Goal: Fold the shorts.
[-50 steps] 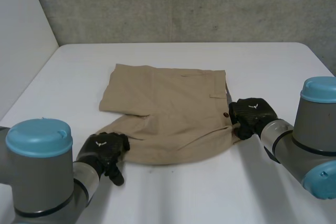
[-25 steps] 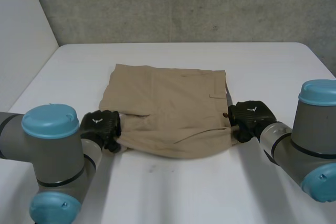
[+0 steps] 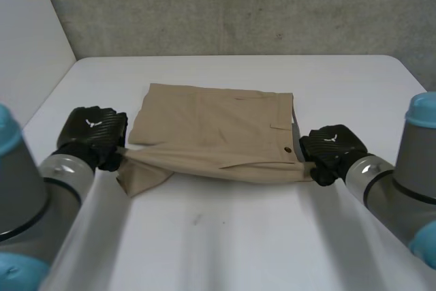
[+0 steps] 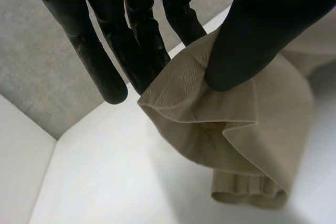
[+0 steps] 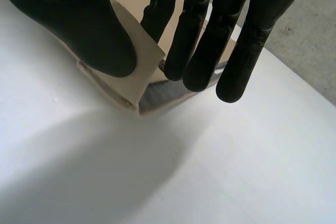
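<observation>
On the white table point(image 3: 225, 236), before a rough concrete wall point(image 3: 238, 5), lie tan shorts point(image 3: 218, 124) of fine ribbed weave, the near layer lifted taut. At the leg hem the left hand point(image 3: 92, 134) pinches cloth between thumb and fingers; at the waistband corner the right hand point(image 3: 330, 149) pinches likewise (contact partly hidden behind its thumb).

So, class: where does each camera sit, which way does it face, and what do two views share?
Head view: behind and between the arms, looking down at the table and tan shorts; both arms, left hand and right hand show.
Left wrist view: on the left wrist, looking along the palm; its hand pinches a shorts corner.
Right wrist view: on the right wrist, looking along its palm; its hand pinches another corner.
Shared: both wrist views show shorts and table.
</observation>
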You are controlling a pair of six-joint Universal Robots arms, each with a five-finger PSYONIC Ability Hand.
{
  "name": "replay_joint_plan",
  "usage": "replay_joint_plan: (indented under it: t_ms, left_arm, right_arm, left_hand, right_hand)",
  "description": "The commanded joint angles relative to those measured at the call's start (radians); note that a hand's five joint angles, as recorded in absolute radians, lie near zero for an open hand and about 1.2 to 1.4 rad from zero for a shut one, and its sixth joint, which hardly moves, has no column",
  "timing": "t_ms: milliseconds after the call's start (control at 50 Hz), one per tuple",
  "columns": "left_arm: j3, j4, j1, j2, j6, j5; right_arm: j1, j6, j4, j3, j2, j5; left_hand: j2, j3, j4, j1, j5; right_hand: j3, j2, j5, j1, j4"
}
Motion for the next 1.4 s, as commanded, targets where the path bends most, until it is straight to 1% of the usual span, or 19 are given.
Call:
replay_joint_plan:
  t_ms: [20, 80, 160, 300, 360, 380, 400, 440, 460, 500, 540, 620, 780, 960, 1120, 1200, 1220, 1260, 1400]
  left_arm:
    - [-0.047, -0.191, 0.078, 0.133, 0.125, 0.107]
    - [-0.070, -0.229, 0.088, 0.162, 0.124, 0.150]
    - [-0.102, -0.232, 0.093, 0.172, 0.122, 0.181]
    - [-0.110, -0.183, 0.090, 0.129, 0.122, 0.182]
    - [-0.107, -0.154, 0.089, 0.098, 0.122, 0.182]
    - [-0.103, -0.139, 0.090, 0.080, 0.122, 0.182]
    - [-0.099, -0.133, 0.092, 0.072, 0.122, 0.181]
    - [-0.093, -0.120, 0.095, 0.055, 0.122, 0.181]
    - [-0.084, -0.104, 0.096, 0.038, 0.122, 0.181]
    - [-0.072, -0.088, 0.096, 0.023, 0.122, 0.179]
    - [-0.057, -0.074, 0.096, 0.006, 0.121, 0.176]
    - [-0.037, -0.071, 0.096, -0.015, 0.121, 0.176]
    - [0.011, -0.064, 0.095, -0.061, 0.119, 0.176]
    - [0.042, -0.015, 0.095, -0.098, 0.110, 0.175]
    - [0.060, -0.008, 0.096, -0.112, 0.084, 0.175]
    - [0.068, -0.008, 0.096, -0.112, 0.082, 0.175]
    - [0.069, -0.008, 0.098, -0.112, 0.082, 0.175]
    - [0.071, -0.008, 0.098, -0.112, 0.082, 0.175]
    - [0.052, -0.021, 0.082, -0.104, 0.078, 0.172]
  right_arm:
    - [-0.015, -0.149, 0.151, 0.031, -0.129, -0.005]
    - [-0.014, -0.173, 0.186, 0.045, -0.177, -0.007]
    - [-0.011, -0.166, 0.183, 0.057, -0.201, -0.007]
    - [-0.014, -0.059, 0.131, 0.082, -0.186, -0.086]
    - [-0.014, -0.028, 0.131, 0.083, -0.152, -0.097]
    - [-0.014, -0.005, 0.128, 0.086, -0.135, -0.106]
    - [-0.012, 0.009, 0.123, 0.092, -0.128, -0.106]
    - [-0.011, 0.046, 0.111, 0.108, -0.125, -0.106]
    - [-0.011, 0.099, 0.079, 0.131, -0.126, -0.105]
    - [-0.006, 0.141, 0.040, 0.151, -0.128, -0.103]
    - [-0.002, 0.203, -0.024, 0.192, -0.132, -0.102]
    - [0.003, 0.259, -0.098, 0.250, -0.132, -0.106]
    - [0.066, 0.271, -0.227, 0.286, -0.073, -0.099]
    - [0.101, 0.284, -0.234, 0.235, -0.016, -0.103]
    - [0.127, 0.282, -0.233, 0.192, 0.035, -0.090]
    - [0.130, 0.274, -0.233, 0.178, 0.061, -0.085]
    - [0.129, 0.273, -0.233, 0.174, 0.066, -0.085]
    - [0.129, 0.273, -0.233, 0.171, 0.067, -0.086]
    - [0.117, 0.261, -0.221, 0.148, 0.023, -0.076]
  left_hand:
    - [0.203, 0.209, 0.199, 0.264, 0.270]
    - [0.203, 0.209, 0.199, 0.264, 0.270]
    - [0.203, 0.209, 0.199, 0.264, 0.270]
    - [0.203, 0.209, 0.199, 0.264, 0.270]
    - [0.203, 0.209, 0.199, 0.264, 0.270]
    - [0.203, 0.209, 0.199, 0.264, 0.270]
    - [0.203, 0.209, 0.199, 0.264, 0.270]
    - [0.203, 0.209, 0.199, 0.264, 0.270]
    - [0.203, 0.209, 0.199, 0.264, 0.270]
    - [0.203, 0.209, 0.199, 0.264, 0.270]
    - [0.203, 0.209, 0.199, 0.264, 0.270]
    - [0.203, 0.209, 0.199, 0.264, 0.270]
    - [0.203, 0.209, 0.199, 0.264, 0.270]
    - [0.203, 0.209, 0.199, 0.264, 0.270]
    - [0.203, 0.209, 0.199, 0.264, 0.270]
    - [0.203, 0.209, 0.199, 0.264, 0.270]
    - [0.203, 0.209, 0.199, 0.264, 0.270]
    - [0.203, 0.209, 0.199, 0.264, 0.270]
    - [0.203, 0.209, 0.199, 0.264, 0.270]
  right_hand:
    - [0.211, 0.219, 0.224, 0.440, 0.207]
    - [0.211, 0.219, 0.224, 0.440, 0.207]
    - [0.211, 0.219, 0.224, 0.440, 0.207]
    - [0.211, 0.219, 0.224, 0.440, 0.207]
    - [0.211, 0.219, 0.224, 0.440, 0.207]
    - [-0.047, -0.039, -0.034, 0.183, -0.051]
    - [-0.200, -0.192, -0.188, 0.029, -0.204]
    - [-0.383, -0.375, -0.370, -0.154, -0.387]
    - [-0.529, -0.521, -0.517, -0.300, -0.533]
    - [-0.607, -0.599, -0.594, -0.377, -0.611]
    - [-0.631, -0.622, -0.618, -0.401, -0.635]
    - [-0.648, -0.640, -0.635, -0.419, -0.652]
    - [-0.598, -0.590, -0.586, -0.369, -0.602]
    - [-0.569, -0.561, -0.556, -0.340, -0.573]
    - [-0.458, -0.449, -0.445, -0.228, -0.462]
    - [-0.285, -0.277, -0.272, -0.055, -0.289]
    - [-0.075, -0.067, -0.062, 0.155, -0.079]
    - [0.170, 0.178, 0.182, 0.399, 0.166]
    - [0.211, 0.219, 0.224, 0.440, 0.207]
